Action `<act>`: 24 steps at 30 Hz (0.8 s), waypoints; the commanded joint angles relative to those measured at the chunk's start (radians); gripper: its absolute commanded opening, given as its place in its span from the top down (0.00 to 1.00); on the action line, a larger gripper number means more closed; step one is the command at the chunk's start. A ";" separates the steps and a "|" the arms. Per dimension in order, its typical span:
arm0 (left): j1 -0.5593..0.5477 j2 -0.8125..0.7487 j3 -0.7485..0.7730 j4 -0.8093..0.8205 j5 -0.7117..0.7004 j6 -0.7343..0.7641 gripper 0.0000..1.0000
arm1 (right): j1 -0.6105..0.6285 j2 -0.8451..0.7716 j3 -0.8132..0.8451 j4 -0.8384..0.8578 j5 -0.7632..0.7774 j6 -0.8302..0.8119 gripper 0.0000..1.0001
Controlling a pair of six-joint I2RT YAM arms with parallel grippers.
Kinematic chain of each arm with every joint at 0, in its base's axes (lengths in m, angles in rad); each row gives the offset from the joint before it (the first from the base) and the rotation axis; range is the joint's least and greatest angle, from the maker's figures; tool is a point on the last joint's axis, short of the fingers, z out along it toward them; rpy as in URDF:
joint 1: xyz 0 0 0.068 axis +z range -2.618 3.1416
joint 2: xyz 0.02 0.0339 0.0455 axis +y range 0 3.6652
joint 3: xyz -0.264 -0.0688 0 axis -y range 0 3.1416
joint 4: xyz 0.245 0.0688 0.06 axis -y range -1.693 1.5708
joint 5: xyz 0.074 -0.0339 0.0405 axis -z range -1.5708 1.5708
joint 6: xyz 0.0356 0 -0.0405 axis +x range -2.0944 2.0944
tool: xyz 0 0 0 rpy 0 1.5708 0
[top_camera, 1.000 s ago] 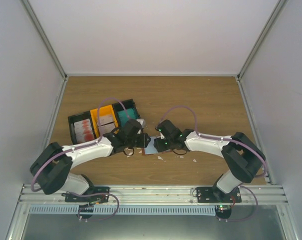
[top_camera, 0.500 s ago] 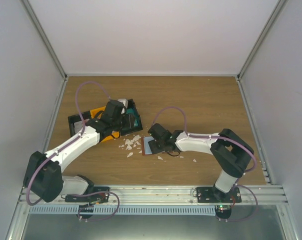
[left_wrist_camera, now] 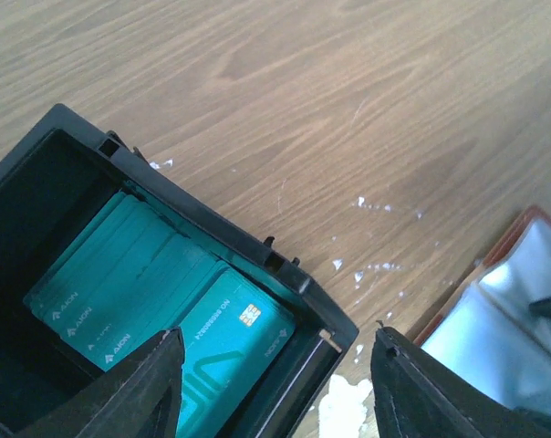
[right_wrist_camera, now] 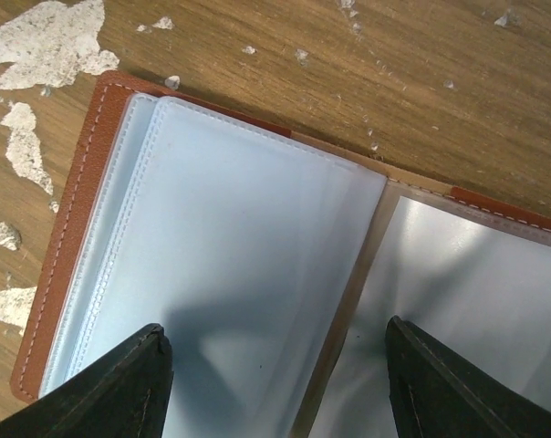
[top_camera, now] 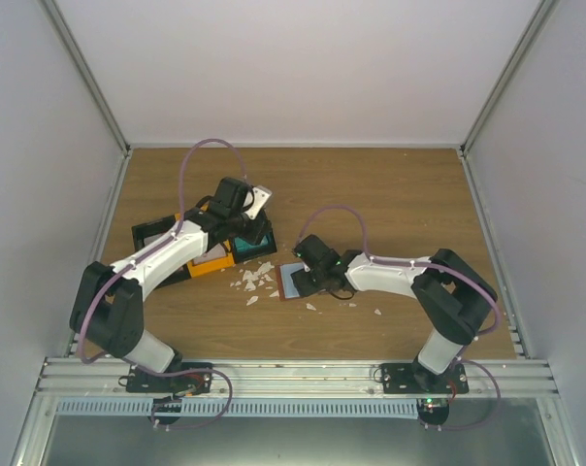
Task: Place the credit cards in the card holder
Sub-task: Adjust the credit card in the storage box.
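On the wooden table (top_camera: 390, 194), the left arm has been swung from the card holder (right_wrist_camera: 75, 201) to the black bin (left_wrist_camera: 212, 228). The left gripper (left_wrist_camera: 275, 383) is held spread and empty above the teal credit cards (left_wrist_camera: 148, 283). The right gripper (right_wrist_camera: 275, 383), likewise spread and empty, is poised over the opened card holder. Another pickup seems prepared.
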 commanded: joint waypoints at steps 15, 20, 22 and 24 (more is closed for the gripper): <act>0.153 0.350 0.217 -0.209 0.093 0.463 0.59 | -0.112 0.052 -0.050 -0.045 -0.191 -0.128 0.37; 0.153 0.405 0.251 -0.242 0.112 0.520 0.60 | -0.120 0.083 -0.031 -0.037 -0.200 -0.119 0.38; 0.153 0.427 0.265 -0.263 0.113 0.540 0.58 | -0.120 0.098 -0.020 -0.035 -0.201 -0.117 0.38; 0.151 0.447 0.280 -0.286 0.111 0.557 0.56 | -0.119 0.109 -0.011 -0.032 -0.202 -0.115 0.38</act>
